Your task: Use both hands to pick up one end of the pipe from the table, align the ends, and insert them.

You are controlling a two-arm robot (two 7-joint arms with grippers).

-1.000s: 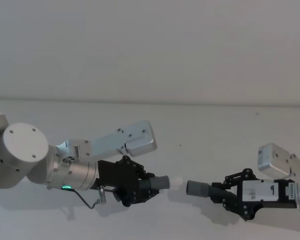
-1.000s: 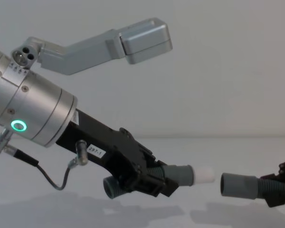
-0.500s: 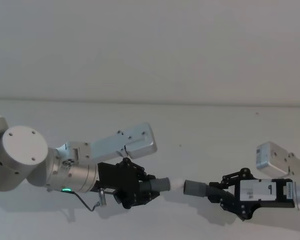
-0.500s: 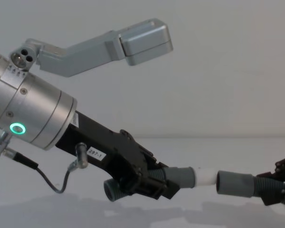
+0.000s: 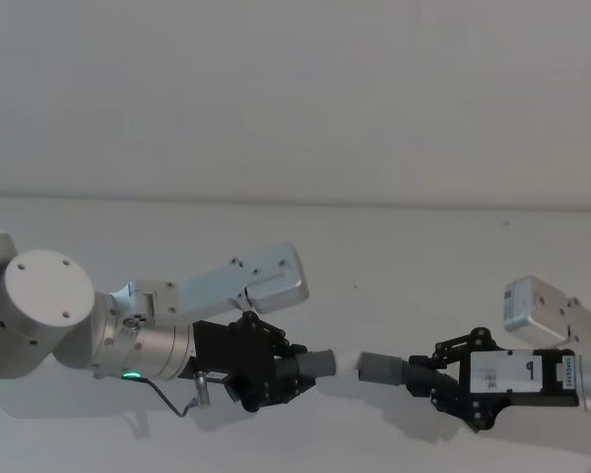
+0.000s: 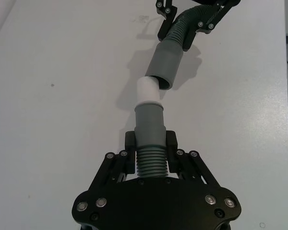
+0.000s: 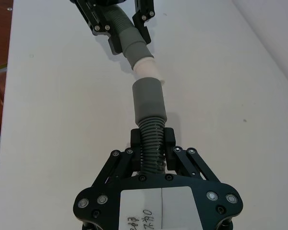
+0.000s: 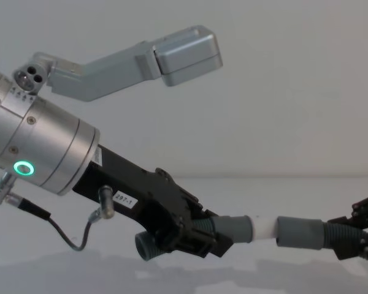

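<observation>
Above the table (image 5: 424, 246), your left gripper (image 8: 196, 236) and right gripper (image 5: 435, 374) each clamp a ribbed pipe piece, and the white tip (image 6: 147, 89) sits at the socket (image 6: 164, 67) mouth. Straighten the slight angle between the cuffs, then push along one axis.

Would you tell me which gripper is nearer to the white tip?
Left. The left gripper is shut on the ribbed piece whose cuff carries the white tip. The right gripper holds the other piece beyond the grey socket cuff, so it sits farther off.
</observation>
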